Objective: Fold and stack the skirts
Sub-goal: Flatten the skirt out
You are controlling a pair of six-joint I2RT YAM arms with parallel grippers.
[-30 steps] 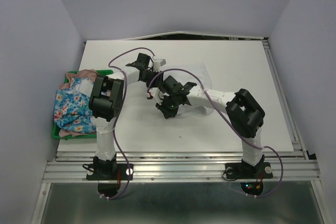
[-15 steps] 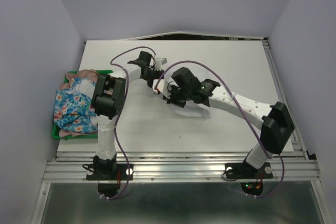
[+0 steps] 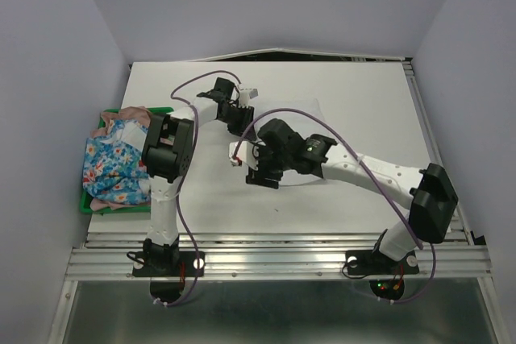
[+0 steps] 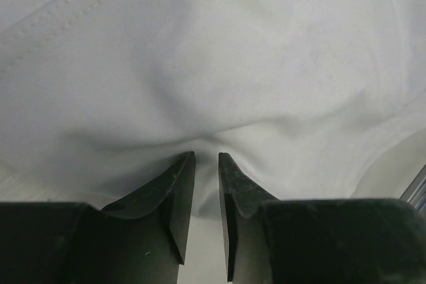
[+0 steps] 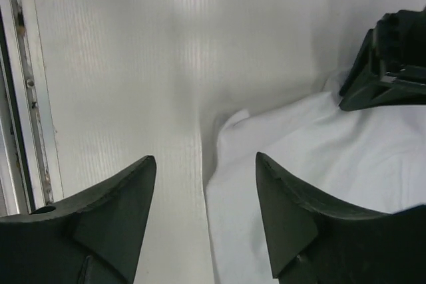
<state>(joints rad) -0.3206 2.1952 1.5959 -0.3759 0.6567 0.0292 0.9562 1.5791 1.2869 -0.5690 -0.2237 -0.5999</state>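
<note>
1. The plain white cloth skirt (image 3: 302, 118) lay spread at the middle of the white table (image 3: 371, 86), under both grippers.
2. The blue flowered cloth skirt (image 3: 113, 168) sat bunched in the green plastic tray (image 3: 84, 209) at the table's left edge, with the dusty-pink cloth skirt (image 3: 133, 111) showing at the far side.
3. The right gripper (image 5: 205, 159) hung with its jaws wide apart over the white skirt's near-left edge.
4. The left gripper (image 4: 206, 157) had its jaws drawn narrow, empty just over the white skirt.
</note>
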